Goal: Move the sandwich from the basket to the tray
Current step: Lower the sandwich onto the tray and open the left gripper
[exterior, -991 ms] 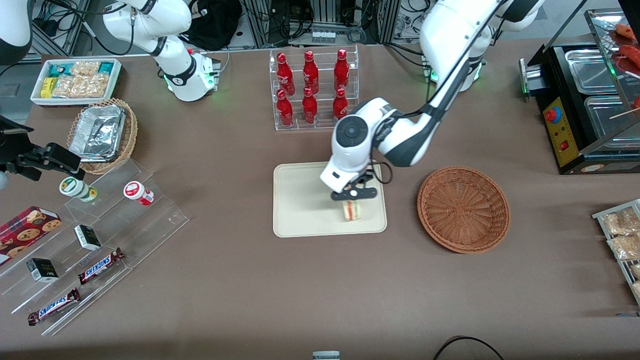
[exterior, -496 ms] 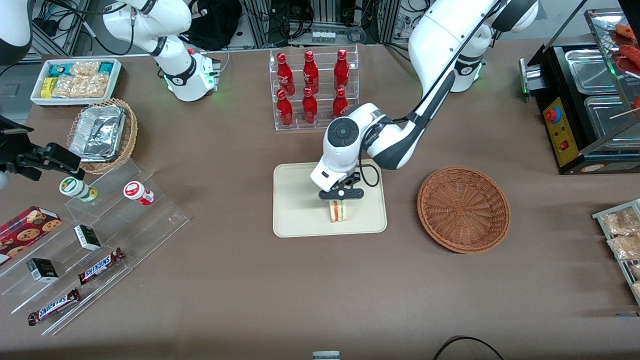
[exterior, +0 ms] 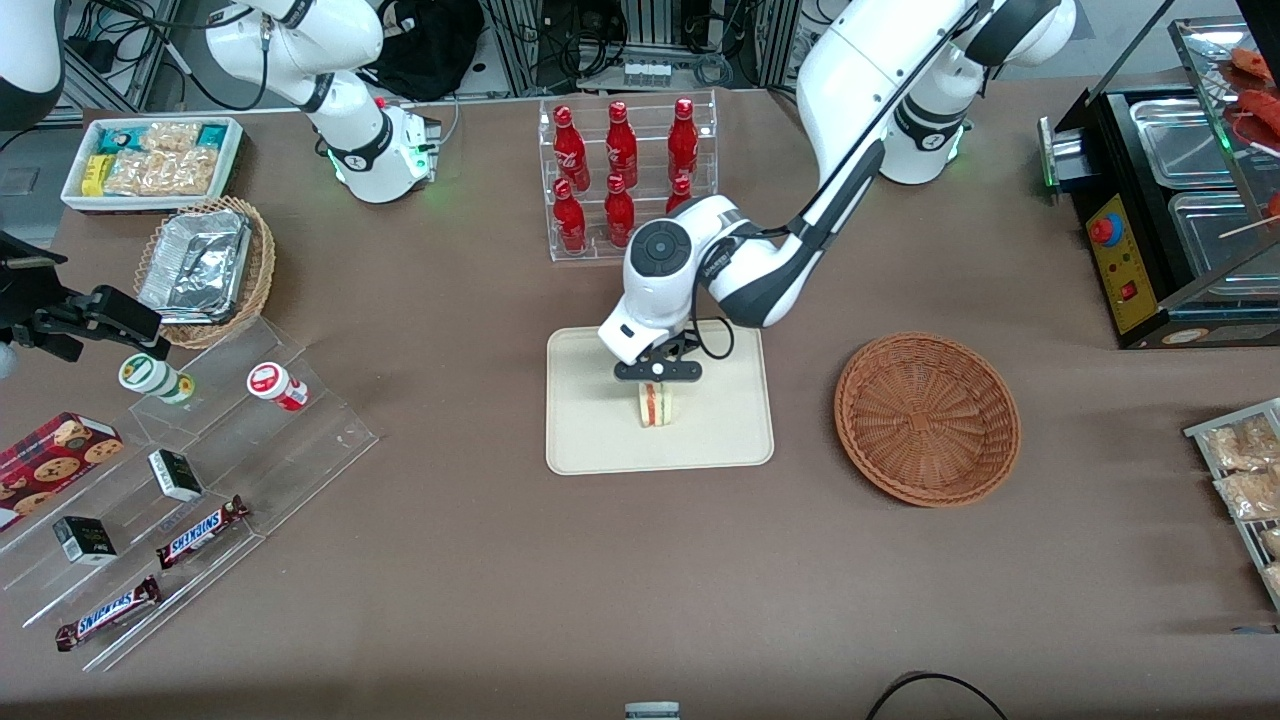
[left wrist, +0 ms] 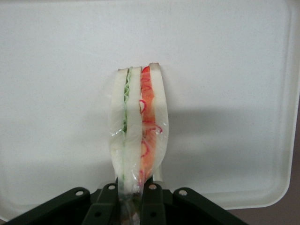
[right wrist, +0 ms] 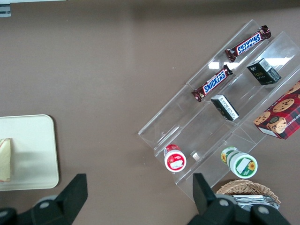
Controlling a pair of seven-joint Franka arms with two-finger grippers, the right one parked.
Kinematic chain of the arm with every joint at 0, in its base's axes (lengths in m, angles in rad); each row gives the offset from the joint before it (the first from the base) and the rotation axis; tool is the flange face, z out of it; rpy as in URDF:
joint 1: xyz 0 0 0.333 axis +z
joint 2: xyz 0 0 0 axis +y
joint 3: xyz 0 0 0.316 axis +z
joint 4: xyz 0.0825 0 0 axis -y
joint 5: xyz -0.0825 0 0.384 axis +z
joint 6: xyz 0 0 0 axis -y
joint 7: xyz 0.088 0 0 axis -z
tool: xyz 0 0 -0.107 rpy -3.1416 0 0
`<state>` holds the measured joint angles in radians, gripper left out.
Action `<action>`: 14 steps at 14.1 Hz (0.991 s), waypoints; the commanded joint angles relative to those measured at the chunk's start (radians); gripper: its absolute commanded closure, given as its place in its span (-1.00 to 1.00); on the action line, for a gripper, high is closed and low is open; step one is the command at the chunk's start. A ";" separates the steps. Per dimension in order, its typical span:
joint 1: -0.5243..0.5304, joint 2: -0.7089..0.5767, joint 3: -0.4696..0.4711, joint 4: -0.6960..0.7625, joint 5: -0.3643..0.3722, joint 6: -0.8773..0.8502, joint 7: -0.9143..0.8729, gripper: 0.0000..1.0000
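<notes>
Front view: a brown table. Near its middle lies the tray (exterior: 600,440), cream and rectangular with a low rim. The left arm reaches down over it, and its gripper (exterior: 656,381) hangs above the tray's middle, pinching the sandwich (exterior: 656,403) by its upper end. The sandwich hangs upright over the tray, orange-red and green layers facing the camera; whether its lower end touches the tray cannot be told. The basket (exterior: 927,417), round, reddish-brown wicker, sits beside the tray toward the working arm's end of the table, apart from it, with nothing in it. Farther from the camera than the tray stands a clear rack of red bottles (exterior: 622,180). Toward the parked arm's end lie a stepped clear display stand (exterior: 200,470) with chocolate bars and small jars, a tan basket with foil containers (exterior: 205,268), and a white tub of snack packets (exterior: 150,160).

Left wrist view: the gripper (left wrist: 131,199) has its black fingers (left wrist: 108,206) pressed against both faces of the wrapped sandwich (left wrist: 138,136), clamping one end. Bread, green filling and red filling show as stripes. The tray (left wrist: 243,93) fills the background beneath it.

Right wrist view: one edge of the tray (right wrist: 33,154) shows, with a sliver of the sandwich (right wrist: 5,159) over it. The display stand (right wrist: 220,122) lies well apart from the tray.
</notes>
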<state>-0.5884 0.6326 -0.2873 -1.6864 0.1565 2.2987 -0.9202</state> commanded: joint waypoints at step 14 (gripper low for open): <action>0.012 -0.207 0.014 0.007 0.005 -0.180 -0.216 -0.99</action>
<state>-0.5791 0.5283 -0.2789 -1.6564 0.1567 2.1902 -1.0663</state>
